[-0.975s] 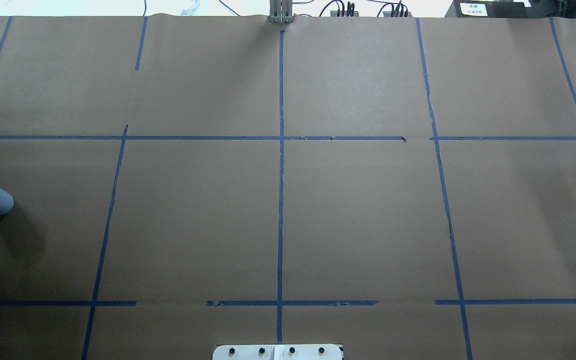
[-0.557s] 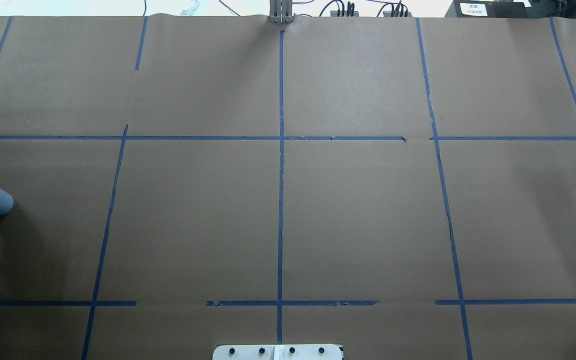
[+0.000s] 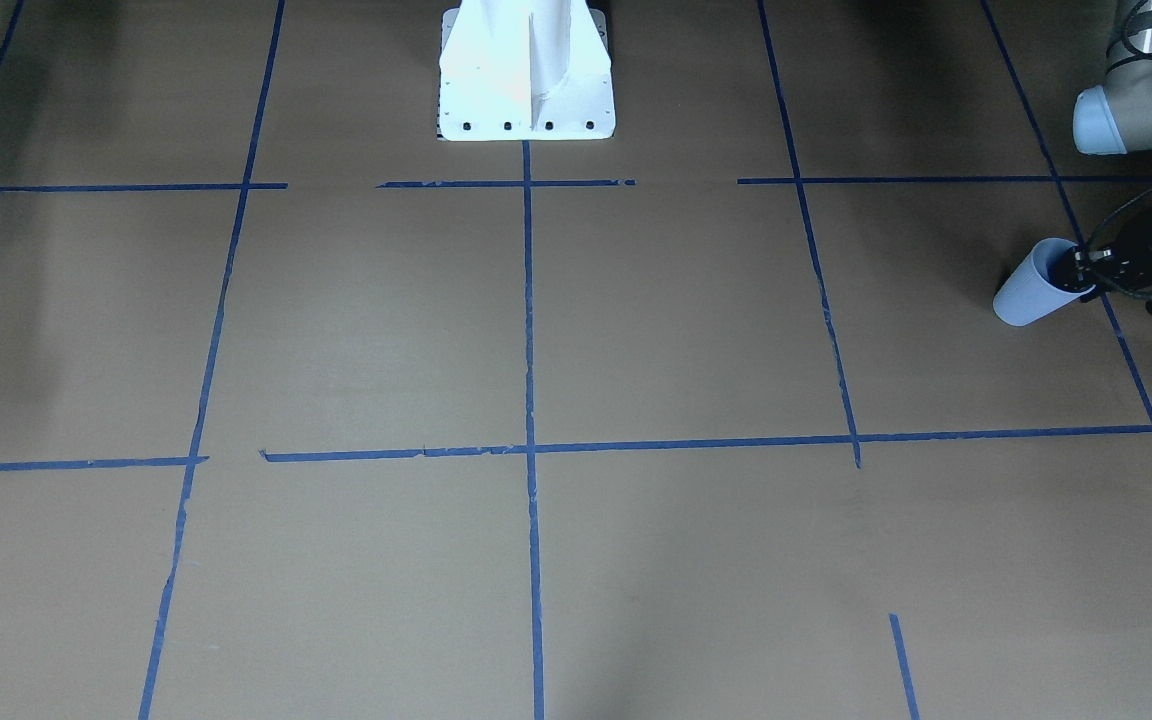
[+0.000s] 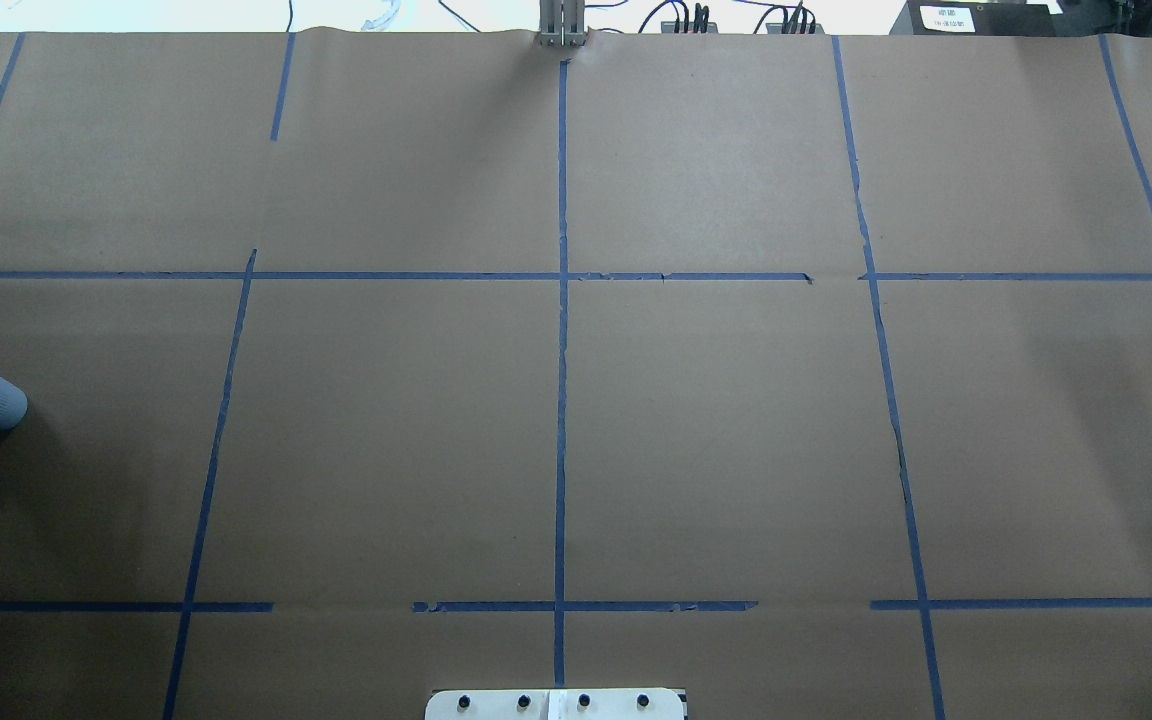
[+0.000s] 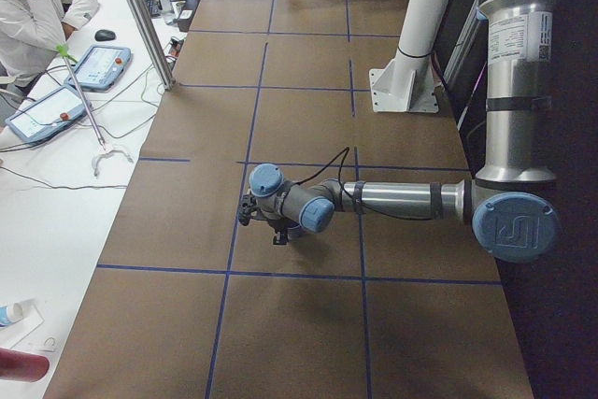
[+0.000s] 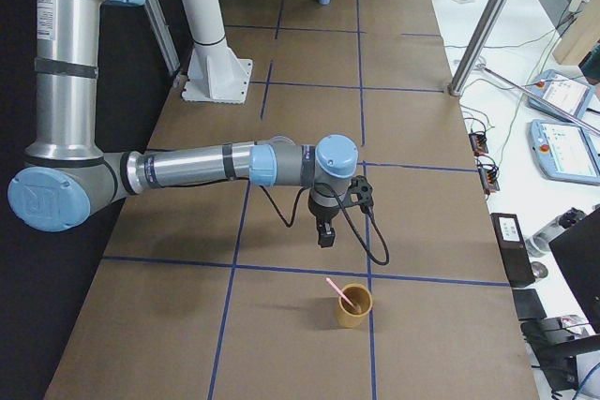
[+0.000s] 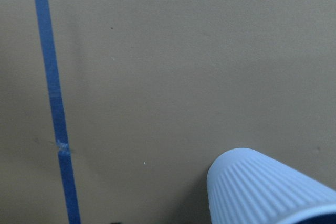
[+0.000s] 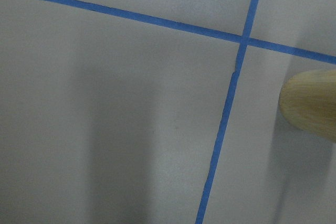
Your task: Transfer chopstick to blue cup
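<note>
We see the left gripper (image 3: 1086, 270) at the rim of the blue cup (image 3: 1026, 290), overlapping the cup's mouth. It is partly open; whether it is closing we cannot tell. The right gripper (image 6: 323, 229) hangs pointing down over the table (image 6: 281, 325), near a tan cup (image 6: 355, 306); it is fully open. The chopstick (image 6: 337, 289) leans inside that tan cup, well apart from the blue cup.

Table (image 4: 736, 450): top covered in brown paper (image 3: 356, 320), ruled into squares by blue tape lines (image 4: 561, 400). White base plate (image 3: 526, 115) at the middle of the robot-side edge. Blue cup (image 3: 1028, 292) near the left end. Tan cup (image 6: 355, 308) near the right end.
</note>
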{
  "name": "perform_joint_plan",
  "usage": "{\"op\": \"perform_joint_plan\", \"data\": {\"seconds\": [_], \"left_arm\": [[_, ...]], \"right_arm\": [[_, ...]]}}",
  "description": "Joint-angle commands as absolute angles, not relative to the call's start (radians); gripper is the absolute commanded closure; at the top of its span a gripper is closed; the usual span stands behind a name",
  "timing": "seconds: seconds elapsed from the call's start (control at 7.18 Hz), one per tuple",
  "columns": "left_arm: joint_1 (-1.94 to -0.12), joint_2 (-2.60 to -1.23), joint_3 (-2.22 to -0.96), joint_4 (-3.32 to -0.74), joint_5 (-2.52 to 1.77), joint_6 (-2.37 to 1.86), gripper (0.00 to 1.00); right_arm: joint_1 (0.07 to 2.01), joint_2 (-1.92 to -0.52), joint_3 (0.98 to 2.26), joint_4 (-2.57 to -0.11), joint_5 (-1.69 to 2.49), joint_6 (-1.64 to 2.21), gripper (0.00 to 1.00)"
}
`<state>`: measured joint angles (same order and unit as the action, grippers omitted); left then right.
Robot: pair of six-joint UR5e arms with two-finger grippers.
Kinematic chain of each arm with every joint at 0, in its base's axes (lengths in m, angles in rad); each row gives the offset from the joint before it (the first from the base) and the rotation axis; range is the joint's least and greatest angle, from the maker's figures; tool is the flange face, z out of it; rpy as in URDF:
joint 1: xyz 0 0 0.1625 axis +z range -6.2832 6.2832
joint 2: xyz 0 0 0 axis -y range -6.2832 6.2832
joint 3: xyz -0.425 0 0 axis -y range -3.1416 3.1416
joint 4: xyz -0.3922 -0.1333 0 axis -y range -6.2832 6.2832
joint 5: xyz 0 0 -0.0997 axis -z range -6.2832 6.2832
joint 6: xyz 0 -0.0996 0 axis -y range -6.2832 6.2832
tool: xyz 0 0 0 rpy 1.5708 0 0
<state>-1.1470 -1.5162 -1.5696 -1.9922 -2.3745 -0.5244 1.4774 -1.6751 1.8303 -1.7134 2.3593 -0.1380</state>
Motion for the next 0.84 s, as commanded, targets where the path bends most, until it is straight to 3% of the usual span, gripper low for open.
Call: {"op": "perform_joint_plan", "data": {"seconds": [0.0, 0.14, 0.42, 0.7], "left_arm": [[-1.134, -1.563, -1.693, -1.977, -2.419, -0.822, 1.00], [-1.070, -1.624, -1.765, -1.977, -2.418, -1.021, 1.00], [-0.845, -1.875, -1.781, -1.950, -2.344, -1.443, 1.00], [-0.666, -2.163, -1.761, -1.672, -2.098, -1.555, 1.00]], "right_arm": [[1.477, -1.675, 1.832, -1.712, 2.359, -0.138, 0.00], [1.476, -1.677, 1.829, -1.689, 2.358, -0.140, 0.00], [1.476, -1.677, 1.829, -1.687, 2.358, -0.140, 0.00], [1.471, -1.677, 1.829, -1.687, 2.359, -0.138, 0.00]]}}
